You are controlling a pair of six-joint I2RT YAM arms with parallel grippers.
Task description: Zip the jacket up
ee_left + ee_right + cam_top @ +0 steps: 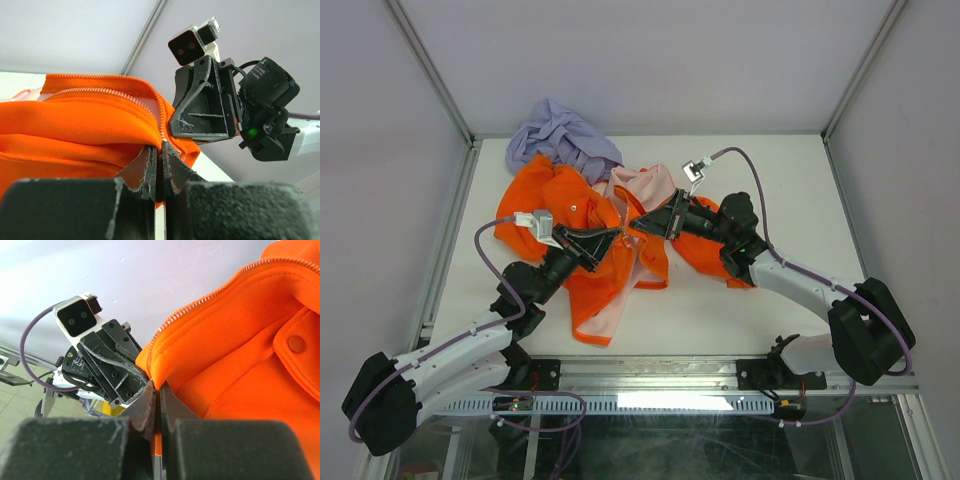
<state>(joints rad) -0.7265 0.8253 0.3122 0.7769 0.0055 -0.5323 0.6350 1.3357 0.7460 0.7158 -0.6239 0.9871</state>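
The bright orange jacket (575,230) lies crumpled on the white table, its pale pink lining (645,185) showing at the middle. My left gripper (613,234) and right gripper (636,228) meet tip to tip over its front edge. In the left wrist view my left gripper (161,146) is shut on the orange fabric beside the silver zipper teeth (105,91). In the right wrist view my right gripper (159,386) is shut on a fold of the jacket (240,355) below its zipper teeth (200,301). The zipper slider is not visible.
A lavender-purple garment (565,135) lies bunched at the table's back, touching the jacket. Metal frame posts (448,95) rise at both back corners. Bare white table (800,190) stretches to the right, and the near table edge runs by the arm bases.
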